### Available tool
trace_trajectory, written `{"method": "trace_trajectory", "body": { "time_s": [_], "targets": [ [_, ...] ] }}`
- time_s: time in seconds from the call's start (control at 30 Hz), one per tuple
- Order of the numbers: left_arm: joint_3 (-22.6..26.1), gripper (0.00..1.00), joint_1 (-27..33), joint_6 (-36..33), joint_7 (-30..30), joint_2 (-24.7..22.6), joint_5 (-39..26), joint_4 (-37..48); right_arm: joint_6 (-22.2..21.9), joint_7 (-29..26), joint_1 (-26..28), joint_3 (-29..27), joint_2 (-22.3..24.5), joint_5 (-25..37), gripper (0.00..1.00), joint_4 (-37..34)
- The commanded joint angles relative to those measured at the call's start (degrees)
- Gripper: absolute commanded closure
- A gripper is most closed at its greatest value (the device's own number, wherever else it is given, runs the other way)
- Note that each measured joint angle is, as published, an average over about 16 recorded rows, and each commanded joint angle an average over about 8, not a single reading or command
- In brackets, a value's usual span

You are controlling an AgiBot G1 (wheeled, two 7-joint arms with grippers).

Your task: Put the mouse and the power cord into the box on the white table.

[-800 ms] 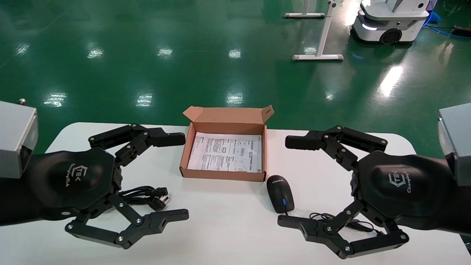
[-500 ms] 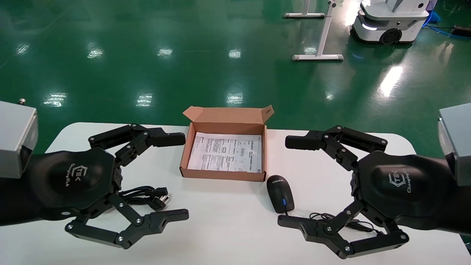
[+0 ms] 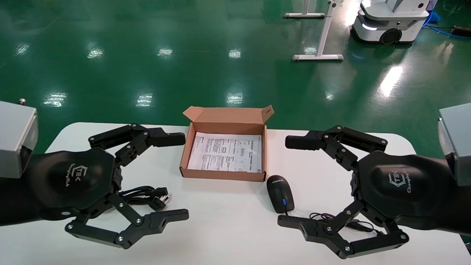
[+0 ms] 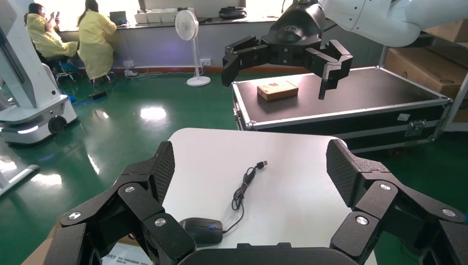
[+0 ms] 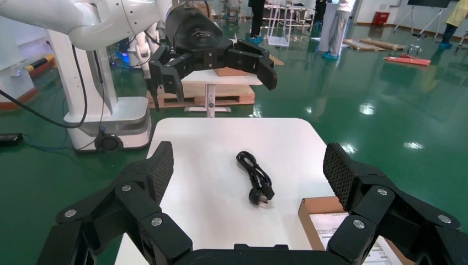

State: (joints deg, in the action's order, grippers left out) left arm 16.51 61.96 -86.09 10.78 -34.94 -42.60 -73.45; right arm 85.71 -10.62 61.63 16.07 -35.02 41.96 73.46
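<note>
White table (image 3: pixel 228 221): mouse (image 3: pixel 280 193) long axis toward box (image 3: pixel 222 173); left pincer (image 3: pixel 176 176), right pincer (image 3: pixel 290 182) wide.

the mouse (image 4: pixel 201 230) is seen lying on the tabletop (image 4: pixel 287 182) between the spread fingers (image 4: pixel 160 168) of the left gripper (image 4: pixel 251 171), its cable (image 4: pixel 245 185) trailing away.

Each gripper carries a grey embossed logo on its black housing: on the left gripper (image 3: pixel 173 176) the letters read "TEK" with a script word beneath that I can't make out; the right gripper (image 3: pixel 294 182) bears the same mark. The paper sheet (image 3: pixel 225 152) lining the box (image 3: pixel 222 174) is printed, but too small to read. The mouse (image 3: pixel 280 193) has a small white brand mark, illegible.
</note>
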Motion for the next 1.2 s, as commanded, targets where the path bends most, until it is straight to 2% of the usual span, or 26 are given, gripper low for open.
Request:
{"method": "trace_trajectory", "body": {
  "time_s": [0.03, 0.17, 0.3, 0.43, 0.6, 0.93, 1.2],
  "targets": [
    [-0.15, 0.00, -0.24, 0.20, -0.06, -0.04, 0.27, -0.02, -0.06, 0.01, 0.04, 0.02, -0.05, -0.02, 0.00, -0.11],
    [1.56, 0.00, 1.66, -1.71, 0.47, 0.58, -2.68, -0.30, 0.48, 0.56, 0.18, 0.09, 0.19, 0.56, 0.00, -0.06],
    [6.34, 0.00, 7.16, -4.15, 1.41, 1.38, -9.29, -0.93, 2.60, 4.06, 1.72, 0.85, 0.83, 3.65, 0.00, -1.46],
    [12.79, 0.00, 13.80, -4.94, 1.12, 1.06, -16.95, -0.93, 4.77, 11.92, 4.98, 3.64, 2.25, 10.59, 0.00, -3.51],
    [21.33, 0.00, 21.72, -5.03, -2.03, -1.24, -27.02, 1.80, 5.07, 22.73, 8.97, 8.97, 4.09, 20.28, 0.00, -7.82],
    [37.11, 0.00, 36.63, -4.86, -13.20, -8.79, -45.07, 19.51, 4.98, 37.39, 13.69, 18.11, 2.89, 30.03, 0.00, -21.83],
    [44.88, 0.00, 41.60, -4.13, -21.93, -14.94, -50.51, 36.31, 4.51, 47.04, 18.61, 23.95, -2.12, 35.27, 0.00, -33.83]
  ]
}}
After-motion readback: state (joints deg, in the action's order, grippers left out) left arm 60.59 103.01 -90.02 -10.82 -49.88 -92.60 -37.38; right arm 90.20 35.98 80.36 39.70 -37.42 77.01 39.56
